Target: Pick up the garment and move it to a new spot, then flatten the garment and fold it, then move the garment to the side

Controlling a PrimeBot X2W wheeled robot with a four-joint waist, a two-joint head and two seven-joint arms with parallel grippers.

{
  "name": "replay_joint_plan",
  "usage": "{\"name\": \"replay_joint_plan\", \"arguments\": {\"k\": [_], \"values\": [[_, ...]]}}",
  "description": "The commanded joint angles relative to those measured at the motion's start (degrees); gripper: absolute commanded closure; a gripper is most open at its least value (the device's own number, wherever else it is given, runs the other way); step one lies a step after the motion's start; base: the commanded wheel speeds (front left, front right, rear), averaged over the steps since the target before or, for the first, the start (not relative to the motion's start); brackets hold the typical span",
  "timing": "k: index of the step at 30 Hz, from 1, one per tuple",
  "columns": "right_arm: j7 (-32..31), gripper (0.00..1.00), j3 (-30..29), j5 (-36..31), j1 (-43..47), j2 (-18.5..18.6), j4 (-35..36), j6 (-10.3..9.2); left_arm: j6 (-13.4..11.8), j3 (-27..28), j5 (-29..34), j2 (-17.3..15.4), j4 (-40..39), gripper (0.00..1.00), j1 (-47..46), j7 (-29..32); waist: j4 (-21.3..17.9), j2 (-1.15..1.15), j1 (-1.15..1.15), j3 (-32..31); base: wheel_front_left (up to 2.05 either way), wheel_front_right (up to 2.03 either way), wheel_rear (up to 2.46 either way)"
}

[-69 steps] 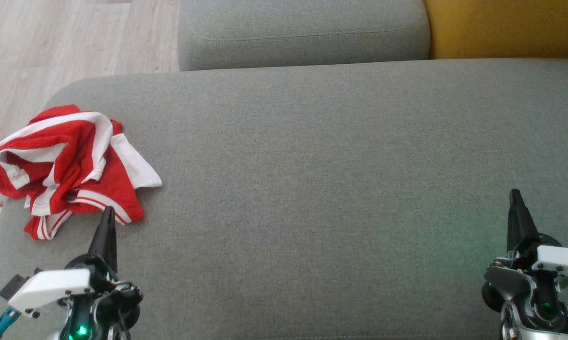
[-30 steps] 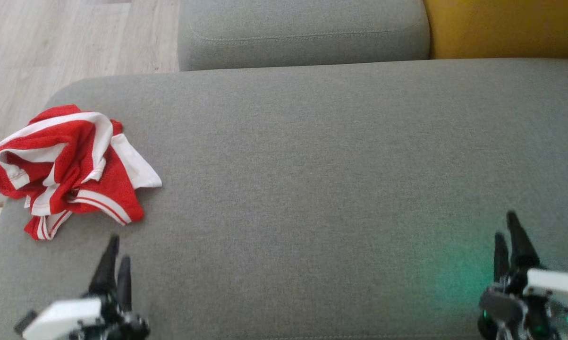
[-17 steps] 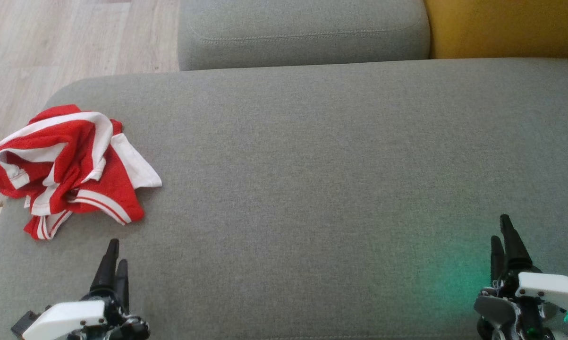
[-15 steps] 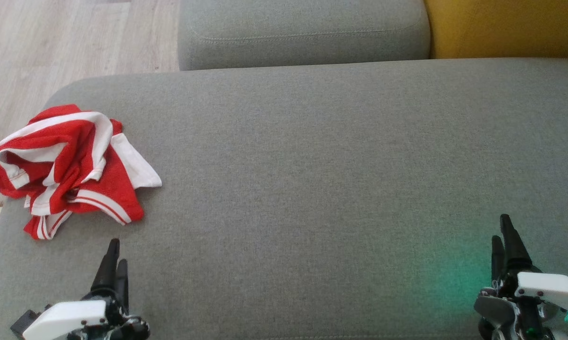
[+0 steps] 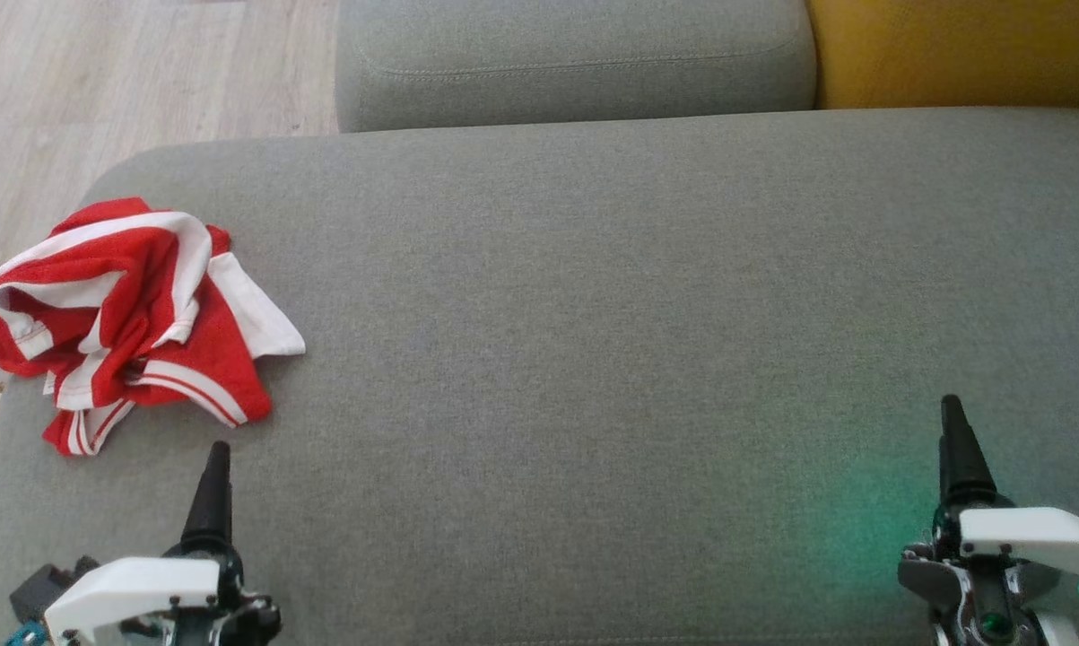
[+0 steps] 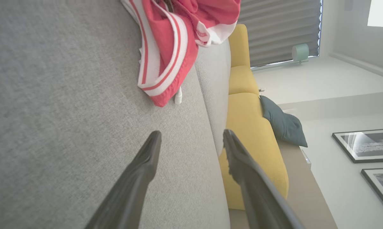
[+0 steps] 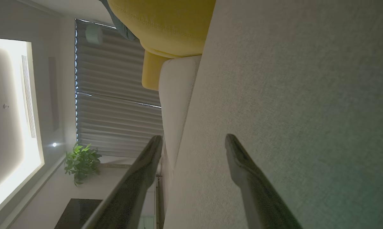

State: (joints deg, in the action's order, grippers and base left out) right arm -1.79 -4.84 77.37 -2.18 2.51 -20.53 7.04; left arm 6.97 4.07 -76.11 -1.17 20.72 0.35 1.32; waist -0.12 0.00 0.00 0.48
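The garment [image 5: 135, 314], red with white stripes, lies crumpled at the far left end of the grey seat cushion [image 5: 593, 296], with its left part hanging over the cushion's edge. My left gripper [image 5: 219, 449] sits a short way in front of the garment's near hem, apart from it. In the left wrist view that gripper [image 6: 191, 140] is open and empty, with the garment [image 6: 169, 47] lying beyond its fingertips. My right gripper [image 5: 950, 404] hovers over bare cushion at the lower right. In the right wrist view it [image 7: 193, 140] is open, with nothing between its fingers.
A grey back cushion [image 5: 575, 63] lies behind the seat, and a yellow cushion [image 5: 961, 49] is at the far right. Wooden floor [image 5: 100, 81] borders the seat's left end. A teal pillow [image 6: 283, 124] rests on the yellow sofa.
Since the earliest frame both grippers drew back toward the near edge. In the last half second each shifted slightly forward and now shows a single finger edge-on. The garment has not moved.
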Motion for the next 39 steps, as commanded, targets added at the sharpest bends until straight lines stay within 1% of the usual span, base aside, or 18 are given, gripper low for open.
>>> {"name": "replay_joint_plan", "arguments": {"k": [1,9,22,29,39], "values": [[0.9,0.0,0.5,-1.9,-3.4,1.0,2.3,0.11,0.2,0.4,1.9,-0.6,-2.1,0.0,-3.1,-0.5,0.0,0.0,0.0,0.0,0.0,0.0,0.0],[2.2,0.0,0.8,-9.4,-3.8,1.0,3.8,0.14,0.1,0.5,9.6,-0.7,-3.3,0.0,-3.4,-1.9,-0.2,0.0,0.0,0.1,0.0,0.0,0.0],[4.4,0.0,2.0,-19.9,-4.3,0.9,5.7,0.19,-1.1,0.3,20.9,-0.8,-4.9,0.0,-3.9,-4.0,-0.4,0.0,0.0,0.2,0.0,0.0,0.0],[5.6,0.0,3.3,-25.4,-4.7,1.4,5.2,0.21,-1.2,0.3,26.7,-1.1,-4.8,0.0,-4.0,-5.2,-0.7,0.0,0.0,0.3,0.0,0.0,0.0],[7.3,0.0,4.6,-33.1,-5.2,2.0,4.3,0.25,-2.1,0.3,34.6,-1.5,-4.9,0.0,-4.2,-6.9,-0.7,0.0,0.0,0.2,0.0,0.0,0.0]]}}
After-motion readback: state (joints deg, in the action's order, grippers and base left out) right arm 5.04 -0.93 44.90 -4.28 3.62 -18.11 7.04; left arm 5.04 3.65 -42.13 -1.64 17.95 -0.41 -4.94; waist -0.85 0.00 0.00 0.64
